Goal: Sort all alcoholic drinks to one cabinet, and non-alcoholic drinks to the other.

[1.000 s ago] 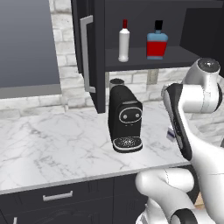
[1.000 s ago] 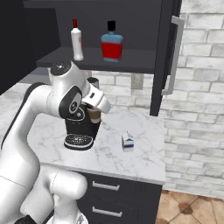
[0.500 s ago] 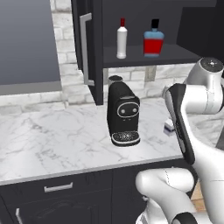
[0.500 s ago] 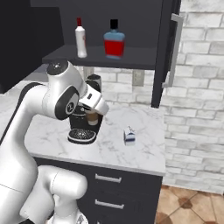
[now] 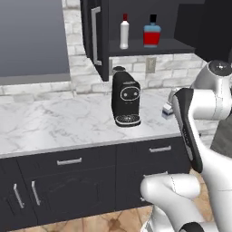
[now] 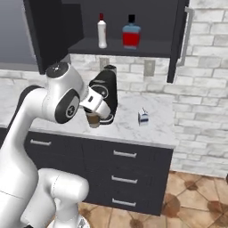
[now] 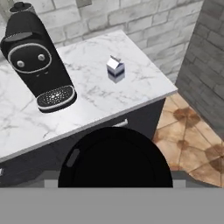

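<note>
White marble counter (image 5: 54, 127) runs along a brick wall, with black drawers (image 6: 124, 173) beneath it. A black coffee machine (image 5: 126, 102) stands on the counter. Above it, a black wall cabinet (image 6: 49, 35) is open, its door with a long silver handle (image 5: 95, 34) swung out on the left in the left base view. On its dark shelf stand two bottles just beside each other: a slim white bottle (image 5: 124, 31) with a red cap, and a squat red bottle (image 5: 152, 32) with a black cap.

A small white-and-blue milk carton (image 7: 115, 69) stands upright on the counter, apart from the coffee machine, nearer the counter's end (in the right base view it is at (image 6: 143, 116)).

The white robot arm reaches in front of the counter. Its gripper (image 6: 95, 116) is closed around a brown paper coffee cup (image 6: 93, 119), held in the air just in front of the coffee machine, above the counter's front edge. From the hand view, the cup's round black lid (image 7: 114, 157) fills the lower middle, with the counter, carton and tiled floor (image 7: 192, 131) beyond it.

At the right of the right base view, another cabinet door with a silver handle (image 6: 186, 35) hangs open.
</note>
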